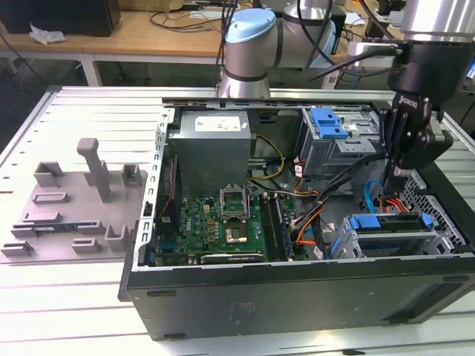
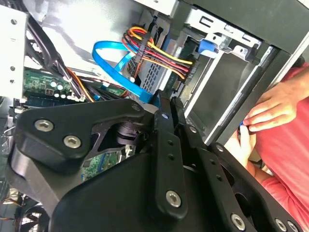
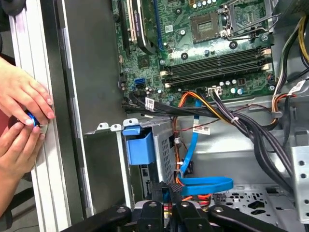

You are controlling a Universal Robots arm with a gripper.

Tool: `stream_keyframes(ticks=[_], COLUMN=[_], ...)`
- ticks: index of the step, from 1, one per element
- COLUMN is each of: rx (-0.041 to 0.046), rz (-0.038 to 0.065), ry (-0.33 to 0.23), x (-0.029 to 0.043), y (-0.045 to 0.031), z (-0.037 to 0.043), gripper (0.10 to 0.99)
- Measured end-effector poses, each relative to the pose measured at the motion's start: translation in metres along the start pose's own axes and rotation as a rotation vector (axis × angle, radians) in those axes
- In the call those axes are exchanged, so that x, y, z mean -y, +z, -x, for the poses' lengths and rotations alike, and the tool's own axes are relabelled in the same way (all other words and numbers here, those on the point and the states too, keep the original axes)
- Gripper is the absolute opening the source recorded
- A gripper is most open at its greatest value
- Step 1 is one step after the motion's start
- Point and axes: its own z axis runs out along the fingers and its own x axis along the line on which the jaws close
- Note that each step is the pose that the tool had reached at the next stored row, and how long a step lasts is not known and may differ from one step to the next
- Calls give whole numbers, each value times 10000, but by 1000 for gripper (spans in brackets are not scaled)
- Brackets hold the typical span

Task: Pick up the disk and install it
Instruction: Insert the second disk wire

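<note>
Hangs near the disk (image 1: pixel 392 236) with gripper (image 1: pixel 395 176) seemingly pinched together on something; probably stiff, dense, slick-topped and shock-shy, so best gripped across its blue-bracketed edges.

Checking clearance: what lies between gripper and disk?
In the exterior view, a blue flat cable and orange wires lie between the gripper and the disk.
</note>
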Motion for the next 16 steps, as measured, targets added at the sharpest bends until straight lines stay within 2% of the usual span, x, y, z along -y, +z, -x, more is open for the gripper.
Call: stream_keyframes(ticks=[5,7,9,11,13,15,16], rx=[288,714,955,1109,1433,1619,1781], rz=[36,65,65,58,37,30,29], ry=[-1,5,13,21,38,46,53], x=[14,33,41,45,52,56,58], y=[37,84,105,116,134,143,150], z=[-102,-235,-292,-321,-372,-397,-416], gripper=[165,165,165,165,165,165,165])
